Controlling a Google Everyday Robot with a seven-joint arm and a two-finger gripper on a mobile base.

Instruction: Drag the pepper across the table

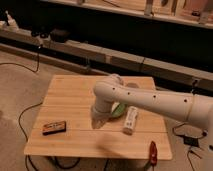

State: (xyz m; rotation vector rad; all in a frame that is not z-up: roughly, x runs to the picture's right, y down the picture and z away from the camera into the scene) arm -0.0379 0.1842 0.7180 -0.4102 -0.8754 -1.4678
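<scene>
The pepper (152,151) is a small slim red thing lying at the front right edge of the light wooden table (75,95). My white arm reaches in from the right across the tabletop. Its gripper (99,120) hangs shut over the middle of the table, pointing down, with nothing seen in it. The gripper is well to the left of and behind the pepper, apart from it.
A white remote control lies just right of the gripper. A green round object (119,110) shows partly behind the arm. A dark box with an orange label (55,127) lies at the front left. Cables run over the floor around the table.
</scene>
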